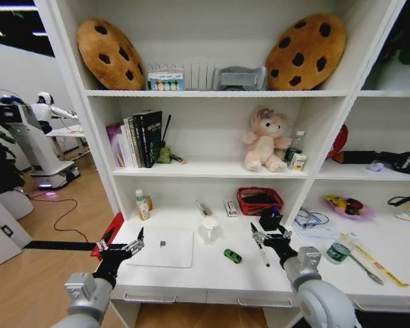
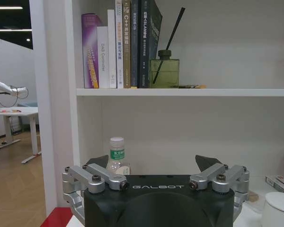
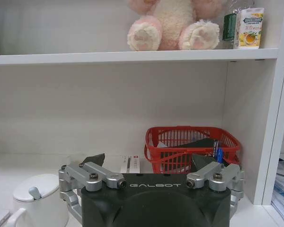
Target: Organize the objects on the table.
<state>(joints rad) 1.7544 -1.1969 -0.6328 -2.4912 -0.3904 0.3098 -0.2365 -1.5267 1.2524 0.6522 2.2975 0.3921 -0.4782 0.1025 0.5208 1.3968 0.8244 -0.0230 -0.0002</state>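
The silver laptop [image 1: 162,247] lies closed near the desk's [image 1: 212,277] front left edge, the green toy car [image 1: 232,256] just right of it, a white lidded cup [image 1: 208,229] behind. The spread left gripper [image 1: 123,245] hovers at the laptop's left edge; the spread right gripper [image 1: 268,236] hangs over a marker pen [image 1: 263,255], before the red basket [image 1: 259,201].

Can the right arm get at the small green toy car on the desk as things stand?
Probably yes. The right claw hovers open over the desk, with the green toy car lying just to its left on bare surface. Only a marker pen lies nearby, not between them.
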